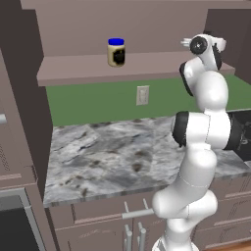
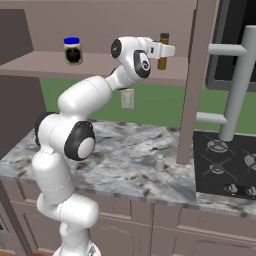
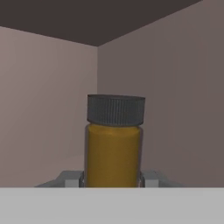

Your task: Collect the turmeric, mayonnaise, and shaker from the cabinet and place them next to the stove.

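Note:
The turmeric (image 2: 163, 50), a slim amber bottle with a dark cap, stands on the cabinet shelf (image 2: 40, 62) at its right end. My gripper (image 2: 168, 50) is shut on its body; in the hand view the bottle (image 3: 113, 144) sits between my fingertips (image 3: 146, 179), close to the cabinet's back corner. The mayonnaise (image 1: 116, 52) (image 2: 73, 50), a cream jar with a blue lid, stands upright further left on the shelf (image 1: 73, 68). The small pale shaker (image 2: 159, 162) stands on the counter just left of the black stove (image 2: 225, 165).
The marble counter (image 1: 108, 157) runs below the cabinet, with handled drawers (image 1: 132, 214) under it. A wall outlet (image 2: 128, 98) sits on the green backsplash. The cabinet's upright side panel (image 2: 192, 85) stands right of my hand, and pale grey bars (image 2: 235, 75) rise over the stove.

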Controlling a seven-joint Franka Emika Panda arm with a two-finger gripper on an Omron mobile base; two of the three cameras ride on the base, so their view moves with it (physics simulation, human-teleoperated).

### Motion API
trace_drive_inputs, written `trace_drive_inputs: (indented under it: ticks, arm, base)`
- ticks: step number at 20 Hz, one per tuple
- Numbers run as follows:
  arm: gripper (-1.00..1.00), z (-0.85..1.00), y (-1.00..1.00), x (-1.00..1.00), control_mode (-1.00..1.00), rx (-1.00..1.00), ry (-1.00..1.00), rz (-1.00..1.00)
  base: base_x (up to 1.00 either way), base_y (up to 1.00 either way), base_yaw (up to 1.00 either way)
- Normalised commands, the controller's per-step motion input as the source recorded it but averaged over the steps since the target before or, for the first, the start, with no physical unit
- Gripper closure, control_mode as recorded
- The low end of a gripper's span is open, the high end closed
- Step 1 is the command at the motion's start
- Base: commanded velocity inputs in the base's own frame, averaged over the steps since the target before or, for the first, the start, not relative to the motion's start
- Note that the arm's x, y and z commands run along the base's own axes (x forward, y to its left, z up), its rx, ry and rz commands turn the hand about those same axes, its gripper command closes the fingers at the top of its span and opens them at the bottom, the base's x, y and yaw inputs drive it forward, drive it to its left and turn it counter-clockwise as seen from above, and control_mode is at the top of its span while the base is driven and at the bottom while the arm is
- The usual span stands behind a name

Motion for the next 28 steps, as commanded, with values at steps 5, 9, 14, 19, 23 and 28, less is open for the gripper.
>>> trace_drive_inputs:
  ticks: [5, 9, 14, 19, 23, 28]
  arm:
    - [1.0, 0.0, 0.0, -0.15, -1.0, 0.0, -0.03, 0.0]
    - [1.0, 0.0, 0.0, -0.36, -1.0, 0.0, -0.07, 0.0]
    - [1.0, 0.0, 0.0, -0.49, -1.0, 0.0, -0.08, 0.0]
    - [1.0, -0.02, 0.0, -0.67, -1.0, 0.0, -0.09, 0.0]
    - [1.0, -0.13, 0.1, -0.81, -1.0, 0.0, -0.06, 0.0]
    - [1.0, -0.12, 0.3, -0.82, -1.0, 0.0, -0.02, -0.05]
  base:
    - [0.0, 0.0, 0.0]
    - [0.0, 0.0, 0.0]
    - [0.0, 0.0, 0.0]
    - [0.0, 0.0, 0.0]
    - [0.0, 0.0, 0.0]
    - [0.0, 0.0, 0.0]
